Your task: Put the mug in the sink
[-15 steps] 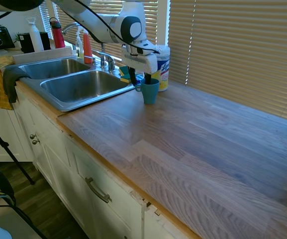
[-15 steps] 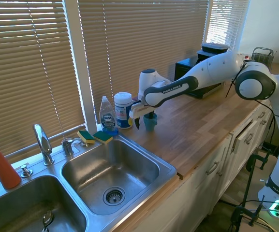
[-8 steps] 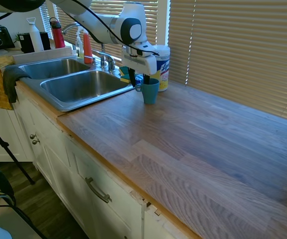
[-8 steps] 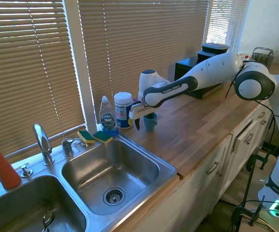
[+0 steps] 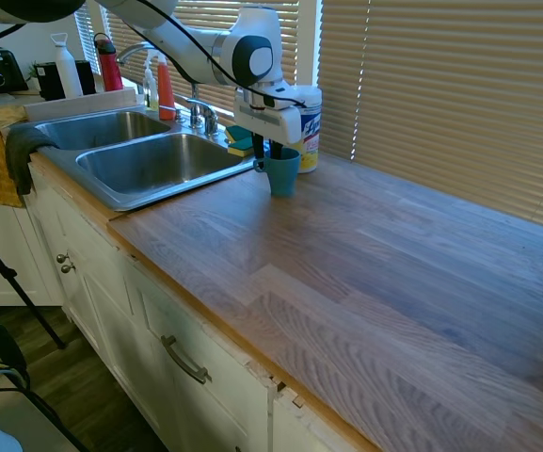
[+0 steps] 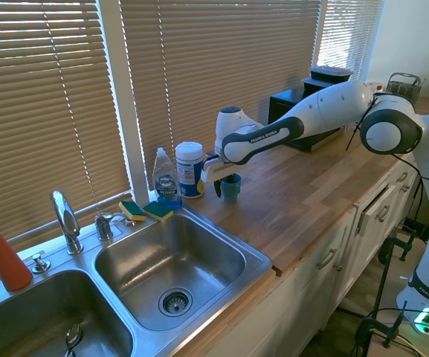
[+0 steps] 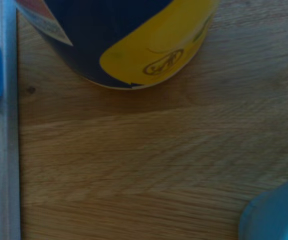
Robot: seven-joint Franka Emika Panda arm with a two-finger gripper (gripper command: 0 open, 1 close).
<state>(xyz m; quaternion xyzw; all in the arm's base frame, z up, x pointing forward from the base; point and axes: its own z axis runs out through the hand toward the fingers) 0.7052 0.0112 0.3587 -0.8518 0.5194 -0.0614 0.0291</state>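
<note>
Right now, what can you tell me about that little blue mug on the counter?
The mug is small, plain and teal-blue, with a smooth, glossy look. It stands upright on the wooden countertop, just past the sink's raised rim and in front of the white wipes canister. Its handle points toward the sink. The gripper is right above it, one finger reaching down into its mouth and the other outside by the handle.

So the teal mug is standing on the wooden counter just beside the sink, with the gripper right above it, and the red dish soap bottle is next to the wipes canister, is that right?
Nearly: the dish soap bottle beside the wipes canister is clear with blue soap, not red, as the second exterior view shows. The mug does stand on the counter by the sink, gripper above it.
</note>
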